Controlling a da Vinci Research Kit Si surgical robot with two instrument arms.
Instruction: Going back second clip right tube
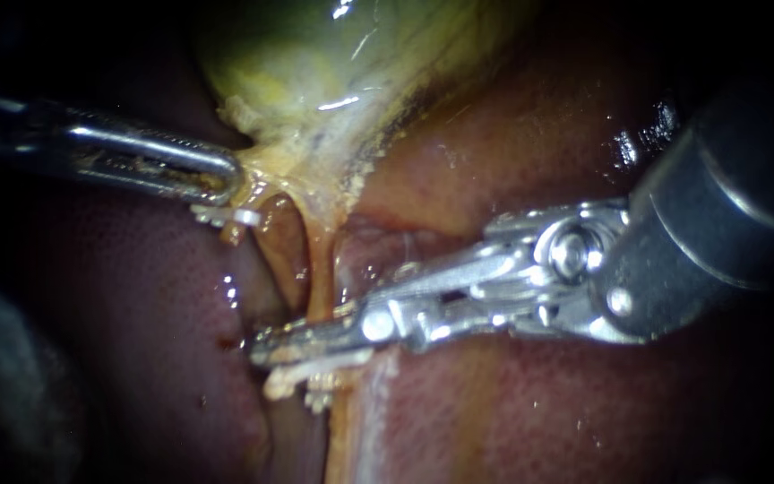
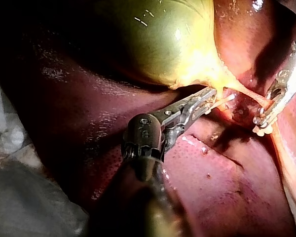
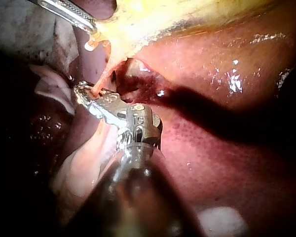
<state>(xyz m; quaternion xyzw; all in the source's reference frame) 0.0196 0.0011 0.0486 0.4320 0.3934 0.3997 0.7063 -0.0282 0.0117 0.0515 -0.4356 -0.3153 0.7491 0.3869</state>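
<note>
The green-yellow gallbladder point(image 1: 333, 63) hangs at the top, and its neck narrows into two orange tubes. The right tube point(image 1: 320, 287) runs down into the jaws of my right instrument point(image 1: 311, 350), which lie across it and are shut on it. A pale clip-like piece point(image 1: 288, 381) shows just below those jaws. My left instrument point(image 1: 226, 179) comes in from the left, shut on the gallbladder's neck tissue. Another pale piece point(image 1: 226, 215) sits under its tip, beside the left tube point(image 1: 275, 246). In the right wrist view the jaws point(image 3: 86, 96) clasp the tube point(image 3: 102, 79).
Dark red liver point(image 1: 539, 412) surrounds the tubes on both sides and below. The right instrument's wide wrist and shaft point(image 1: 727, 215) fill the right side. Pale cloth point(image 2: 19, 197) lies beyond the liver's edge in the left wrist view.
</note>
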